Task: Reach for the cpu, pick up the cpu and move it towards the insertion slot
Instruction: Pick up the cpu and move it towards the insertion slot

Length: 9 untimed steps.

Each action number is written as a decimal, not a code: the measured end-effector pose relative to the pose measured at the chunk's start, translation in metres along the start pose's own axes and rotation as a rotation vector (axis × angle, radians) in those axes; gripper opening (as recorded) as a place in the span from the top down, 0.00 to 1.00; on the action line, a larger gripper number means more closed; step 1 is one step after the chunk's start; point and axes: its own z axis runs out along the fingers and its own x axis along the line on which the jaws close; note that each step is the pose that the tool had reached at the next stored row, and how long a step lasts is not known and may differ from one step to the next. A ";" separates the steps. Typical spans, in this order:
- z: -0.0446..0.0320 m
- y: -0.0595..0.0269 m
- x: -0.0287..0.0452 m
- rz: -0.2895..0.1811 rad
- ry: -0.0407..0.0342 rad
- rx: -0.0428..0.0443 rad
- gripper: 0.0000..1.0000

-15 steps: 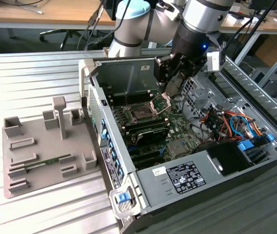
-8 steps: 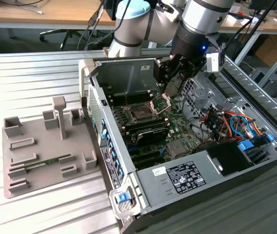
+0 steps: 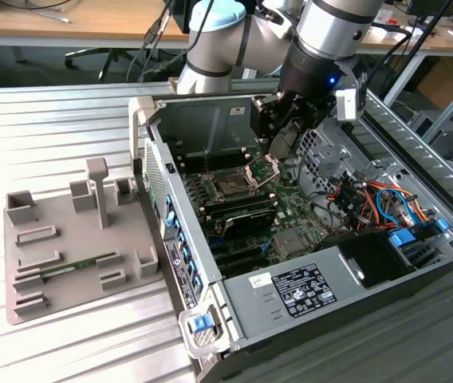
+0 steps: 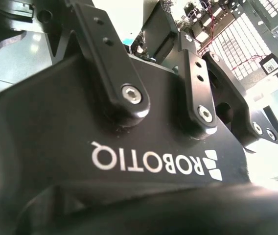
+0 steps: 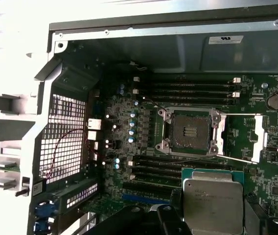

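cpu sits between the black fingers of the gripper, clamped and lifted clear of the board; flat square chip, dull silvery lid with stepped corners, thin green rim showing along one edge

gripper hangs inside the open computer case, just above the far corner of the socket in the exterior view. Matte black linkage arms with silver screw heads in the second wrist view, white lettering on the body

insertion slot is near the cpu but apart from it: square socket, dark centre with a small grid of contacts, silver metal frame swung open, thin wire lever beside it

long black memory slots run on both sides of the socket. Green board, round coin battery

grey plastic parts tray lies on the ribbed metal table at the exterior view's left, a green memory stick lying in it
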 end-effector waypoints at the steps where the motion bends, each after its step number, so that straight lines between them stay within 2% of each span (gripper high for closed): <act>1: 0.0003 0.0000 0.0000 0.000 0.0000 0.0000 0.45; 9: 0.0046 -0.0002 0.0000 0.000 0.0000 -0.0001 0.45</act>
